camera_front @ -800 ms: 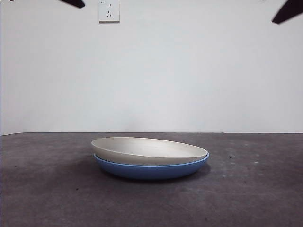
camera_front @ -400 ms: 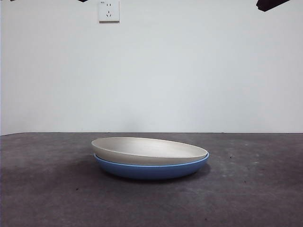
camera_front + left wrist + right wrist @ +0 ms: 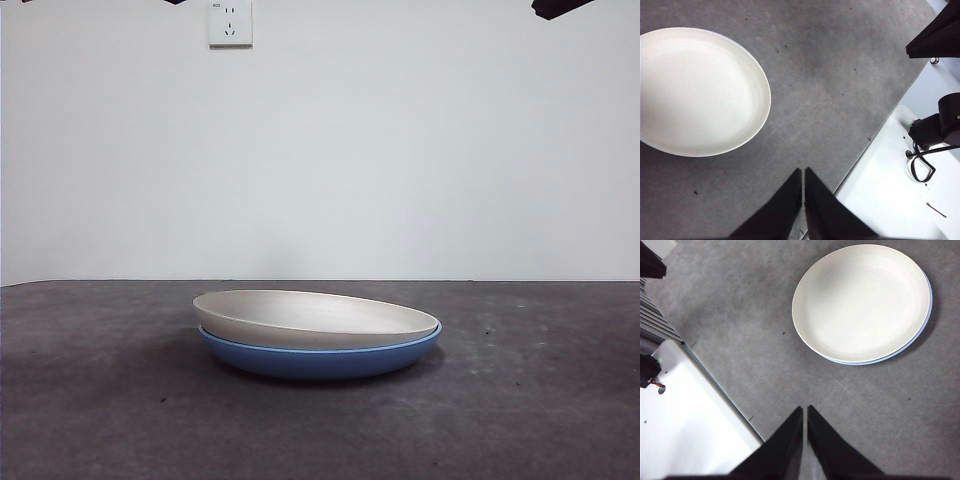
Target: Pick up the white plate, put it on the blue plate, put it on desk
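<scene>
White plate (image 3: 310, 316) sits stacked on blue plate (image 3: 320, 358). Both claws, left claw (image 3: 803, 172) and right claw (image 3: 805, 410), pressed together, well clear. Stacking looks done.

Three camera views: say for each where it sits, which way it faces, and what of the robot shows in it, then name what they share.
Front view: low at desk height, looking level across at the white plate stacked in the blue plate; only black arm tips show at the top edge.
Left wrist view: high above, looking down on the white plate; left gripper, jaws shut.
Right wrist view: high above, looking down on the stack; right gripper, jaws shut.
Shared: all three show the white plate.
</scene>
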`<state>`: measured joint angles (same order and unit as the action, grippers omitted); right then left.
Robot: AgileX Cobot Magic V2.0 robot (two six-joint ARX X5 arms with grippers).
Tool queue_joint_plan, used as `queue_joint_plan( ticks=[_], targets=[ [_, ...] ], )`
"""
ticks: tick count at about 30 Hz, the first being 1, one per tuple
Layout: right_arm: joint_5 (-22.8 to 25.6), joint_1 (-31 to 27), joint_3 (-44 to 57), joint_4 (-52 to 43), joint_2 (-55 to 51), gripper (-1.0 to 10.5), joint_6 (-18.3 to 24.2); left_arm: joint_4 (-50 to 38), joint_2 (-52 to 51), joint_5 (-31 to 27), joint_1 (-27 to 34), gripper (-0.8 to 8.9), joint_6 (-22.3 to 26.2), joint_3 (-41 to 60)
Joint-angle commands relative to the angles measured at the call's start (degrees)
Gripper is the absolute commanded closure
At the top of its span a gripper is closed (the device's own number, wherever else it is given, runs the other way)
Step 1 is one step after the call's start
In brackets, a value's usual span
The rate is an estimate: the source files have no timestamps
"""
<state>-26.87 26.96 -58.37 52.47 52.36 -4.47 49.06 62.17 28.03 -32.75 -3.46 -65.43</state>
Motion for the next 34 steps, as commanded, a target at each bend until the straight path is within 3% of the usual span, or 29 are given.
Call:
queue_joint_plan(
  ticks=[1,3,7,14,19,23,34],
  targets=[
    [-0.13,0.33,-1.22,-0.37,0.35,9.4,0.66,-0.57,0.2,0.31,-0.28,8.05,1.07,-0.5],
    [-0.13,0.33,-1.22,-0.37,0.35,9.4,0.66,-0.79,-0.44,0.09,-0.09,8.05,1.31,-0.5],
    [-0.13,0.33,-1.22,-0.37,0.35,9.4,0.66,-5.99,-4.44,-4.92,2.47,8.05,6.27,-0.13],
    [-0.13,0.33,-1.22,-0.37,0.35,9.4,0.66,-38.51,-19.21,-8.87,15.82,8.05,8.74,13.35],
    [-0.13,0.33,-1.22,-0.39,0.35,9.4,0.66,-52.06,-31.89,-19.21,24.96,8.05,9.46,27.61],
    [-0.13,0.33,-1.22,-0.37,0.35,9.4,0.66,-54.71,-40.52,-25.35,29.46,8.05,9.44,37.03],
    [-0.13,0.33,-1.22,-0.37,0.35,9.4,0.66,-53.48,-55.34,-25.75,33.66,8.05,8.39,55.76]
  ],
)
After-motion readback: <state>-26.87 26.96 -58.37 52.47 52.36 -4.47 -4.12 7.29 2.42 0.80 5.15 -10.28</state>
